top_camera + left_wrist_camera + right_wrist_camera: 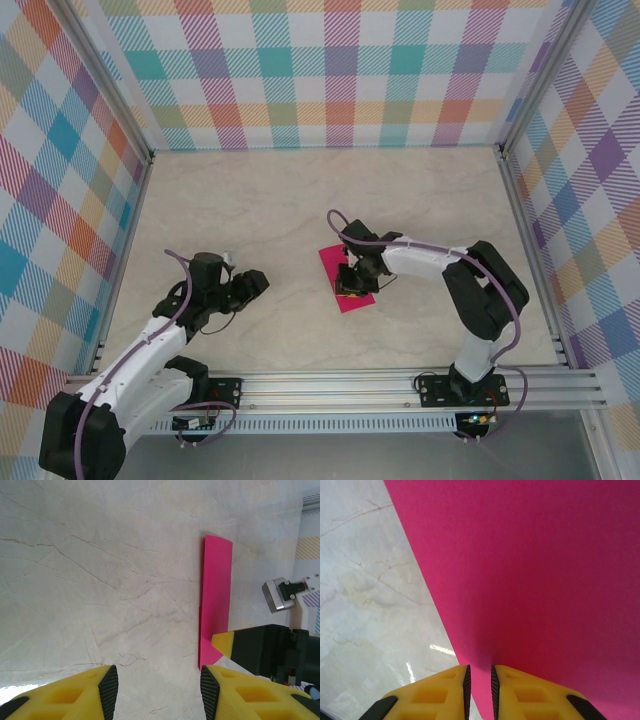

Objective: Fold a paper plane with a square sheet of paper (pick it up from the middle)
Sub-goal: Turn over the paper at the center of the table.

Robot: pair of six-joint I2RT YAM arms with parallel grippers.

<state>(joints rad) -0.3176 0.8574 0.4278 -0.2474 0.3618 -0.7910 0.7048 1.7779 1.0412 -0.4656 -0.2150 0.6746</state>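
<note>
Right gripper, fingers nearly together, straddles an edge of the square sheet of paper; not grasping it. Left gripper, at its nine o'clock, stands released and empty.

Magenta-pink paper sheet on table

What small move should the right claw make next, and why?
Probably lift the right claw a little. Its jaws look almost closed but still apart, not pinching the pink paper, which lies flat on the table; a small rise would show whether the paper stays down.
</note>
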